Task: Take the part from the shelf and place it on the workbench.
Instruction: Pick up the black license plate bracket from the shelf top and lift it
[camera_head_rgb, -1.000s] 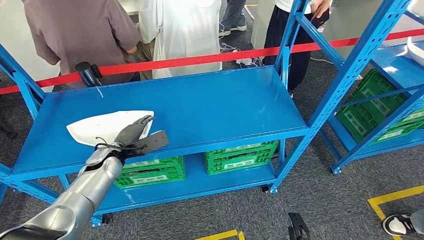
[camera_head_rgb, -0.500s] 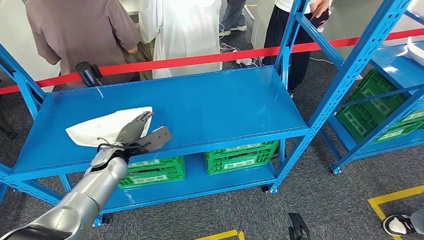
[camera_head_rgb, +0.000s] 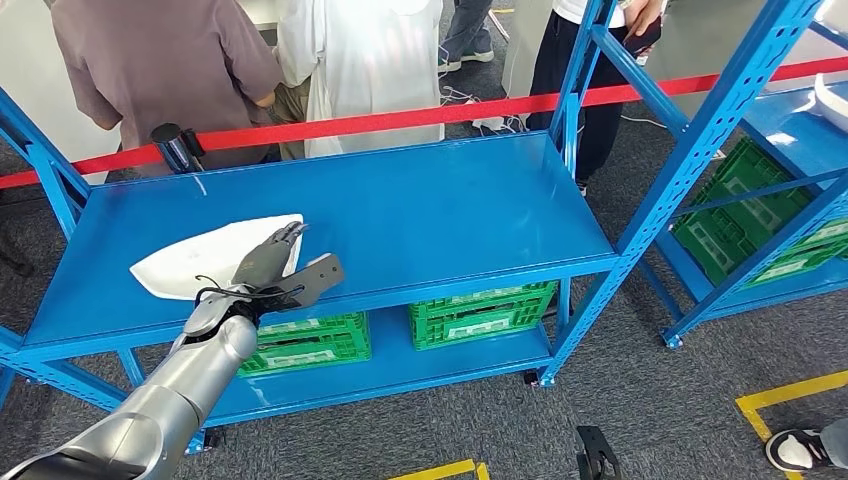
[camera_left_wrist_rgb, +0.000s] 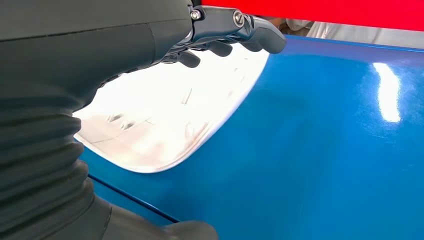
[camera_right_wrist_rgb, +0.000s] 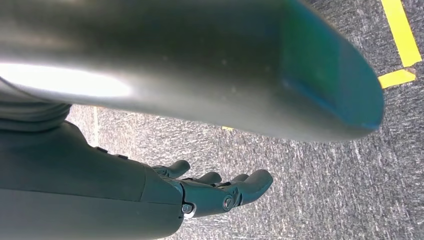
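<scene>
While the left hand (camera_head_rgb: 268, 268) is spread over the part (camera_head_rgb: 205, 258), fingers (camera_left_wrist_rgb: 260, 36) above its right end and thumb apart, nothing is gripped. The part, lying on the shelf (camera_head_rgb: 420, 210), is judged thin, light, stiff and slippery; its rim should be pinched.

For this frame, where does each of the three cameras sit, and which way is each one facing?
Head view: high on the body, facing forward and down at the blue shelf; the left hand reaches over the white part.
Left wrist view: behind the left hand, facing across the white part.
Right wrist view: behind the right hand, facing the grey floor.
Head and left wrist views share the part.
</scene>
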